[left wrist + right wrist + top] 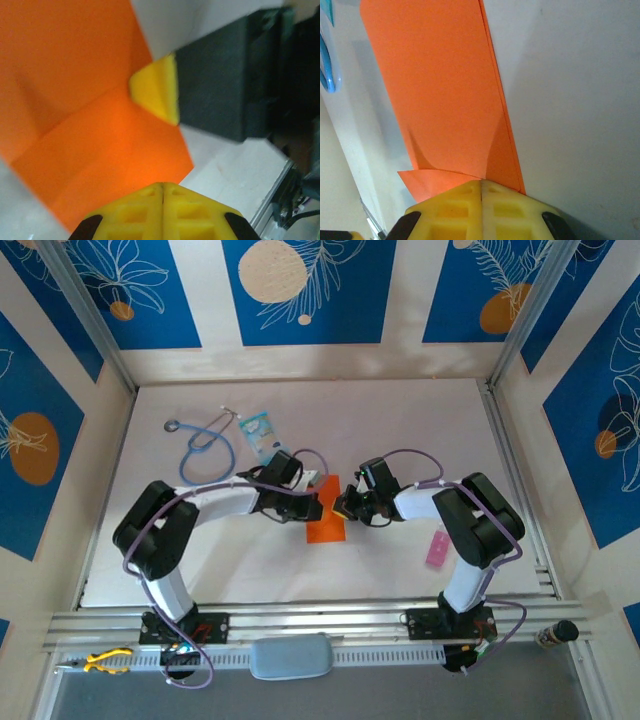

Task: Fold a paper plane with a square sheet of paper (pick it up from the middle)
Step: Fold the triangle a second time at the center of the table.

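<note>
Stethoscope (205, 445) lies far left on the table (400, 420). Left gripper (162, 187): jaws fully closed, nothing visible between them, tip over the square sheet of paper (325, 527). The sheet lies mid-table, creased and partly folded. Right gripper (481, 184): jaws closed, tip at the sheet's edge. Pink strip (437, 548) lies to the right.

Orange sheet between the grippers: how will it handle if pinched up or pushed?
Probably floppy: the orange sheet looks thin and folded double, so it should droop beyond any pinch. Pushed, it likely slides or buckles, lying flat on the smooth table. It may hinge along the crease.
</note>
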